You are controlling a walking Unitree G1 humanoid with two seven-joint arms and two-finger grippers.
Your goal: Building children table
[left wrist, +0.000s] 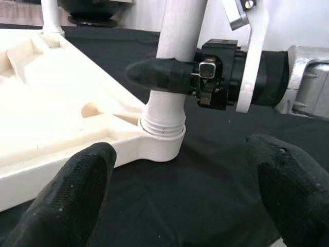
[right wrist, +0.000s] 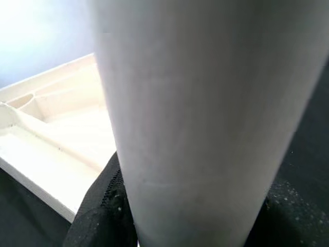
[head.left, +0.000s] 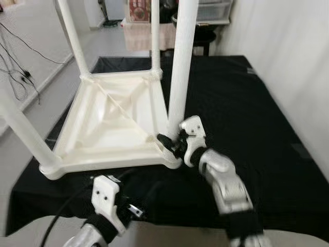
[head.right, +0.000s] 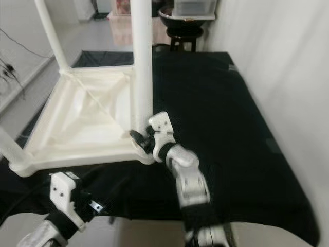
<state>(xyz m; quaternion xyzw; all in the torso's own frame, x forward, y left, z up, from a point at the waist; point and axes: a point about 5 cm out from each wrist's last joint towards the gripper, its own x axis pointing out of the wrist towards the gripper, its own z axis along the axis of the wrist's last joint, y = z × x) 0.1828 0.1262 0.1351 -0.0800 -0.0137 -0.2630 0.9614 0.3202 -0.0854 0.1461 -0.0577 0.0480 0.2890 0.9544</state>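
Right gripper [head.left: 172, 140] was clamped around the base of the white table leg [head.left: 181, 67], just above its socket in the upturned tabletop [head.left: 110, 123]; left gripper [left wrist: 180, 190] hung open nearby; leg judged light, stiff, slick plastic, best gripped low.

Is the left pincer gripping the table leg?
No, the left pincer hangs open short of the leg; the right pincer grips it.
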